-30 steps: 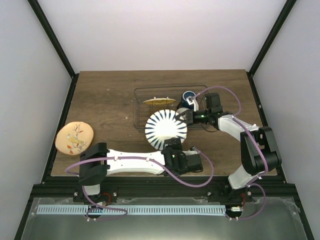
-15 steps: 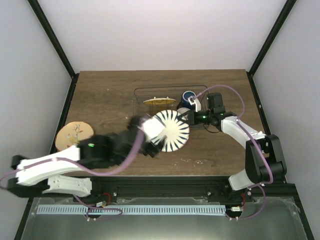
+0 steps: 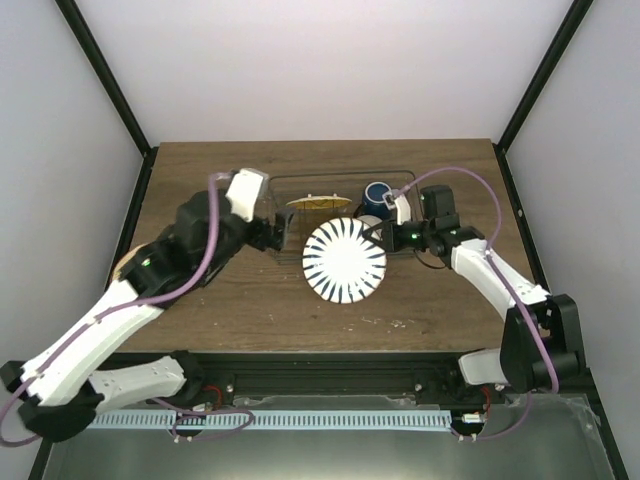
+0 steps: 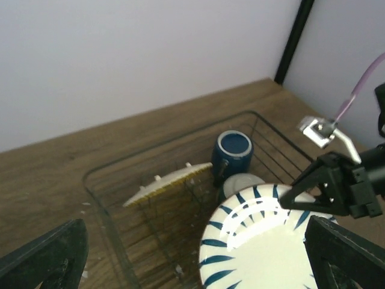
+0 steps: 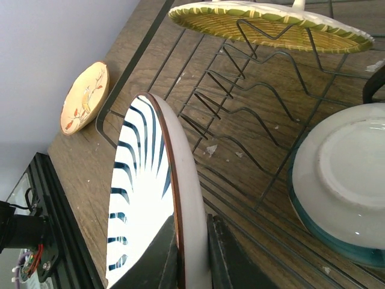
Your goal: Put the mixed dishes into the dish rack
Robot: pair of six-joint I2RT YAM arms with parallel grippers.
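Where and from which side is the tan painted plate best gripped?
Probably the rim, one finger above and one below. The tan painted plate lies flat, face up on the table, so only its raised edge can be pinched; come low from the near side.

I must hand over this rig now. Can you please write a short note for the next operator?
Left hand: open, empty, beside the left end of the dish rack.
Right hand: shut on the rim of the striped plate, at the rack's near side.
Done: yellow plate, blue cup and cream bowl are in the rack.
Left: seat the striped plate, then fetch the tan plate from the table.
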